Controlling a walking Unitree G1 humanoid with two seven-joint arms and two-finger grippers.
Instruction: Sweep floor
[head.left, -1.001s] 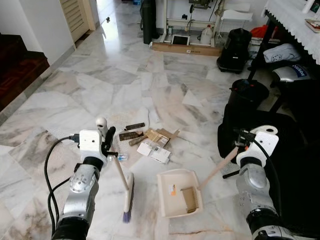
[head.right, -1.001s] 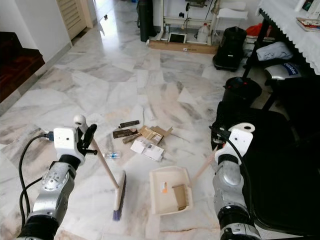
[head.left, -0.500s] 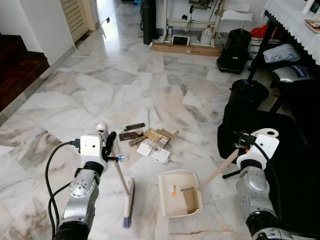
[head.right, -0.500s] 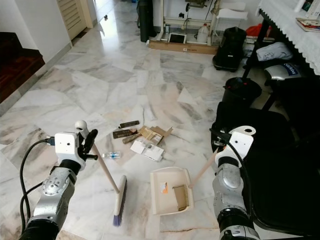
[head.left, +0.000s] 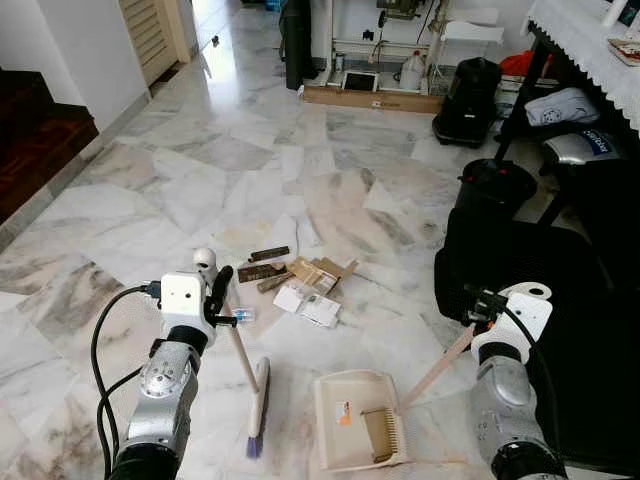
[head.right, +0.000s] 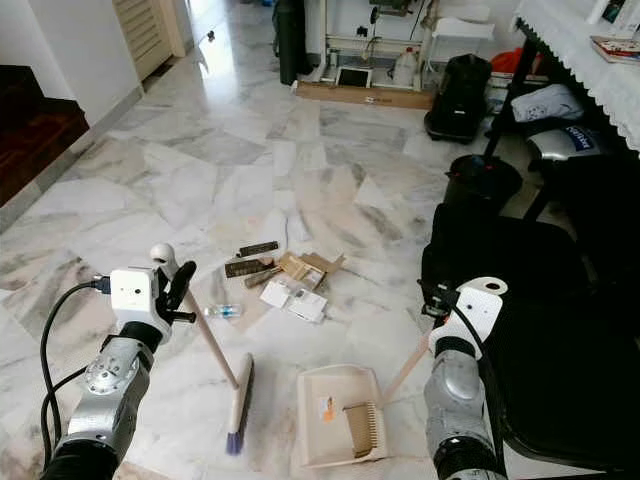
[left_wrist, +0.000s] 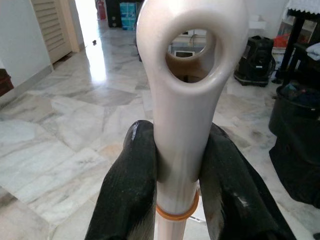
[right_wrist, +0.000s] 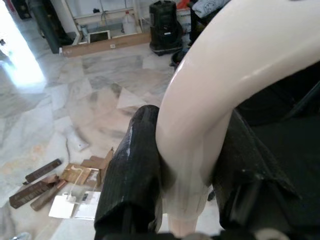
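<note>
My left gripper (left_wrist: 175, 185) is squeezed tight on the top of the broom (head.left: 243, 369). Its two black fingers (left_wrist: 127, 195) press on both sides of the cream handle, just under the hanging hole, with an orange ring on the handle below them. The broom leans down from my left gripper to the floor (head.left: 200, 190), and its brush end rests on the marble tiles in front of me, between my two arms.

My right gripper (right_wrist: 182, 175) is closed around the bent top of the dustpan handle (head.left: 440, 365). The fingers hug the cream handle from both sides. The handle slopes down to the dustpan (head.left: 358, 420), which lies flat on the floor just beside the brush, a bit to its right. A small comb part sits inside the pan, and there is a little orange speck in it too.

The mess to sweep is a pile of litter (head.left: 295, 280) farther out on the floor, past the brush and the pan. I can see brown card pieces, dark flat sticks and white paper in it. A small clear bottle (head.right: 222, 311) lies near the pile, close to the broom handle.

A dark chair (head.left: 520, 260) stands on my right side.
</note>
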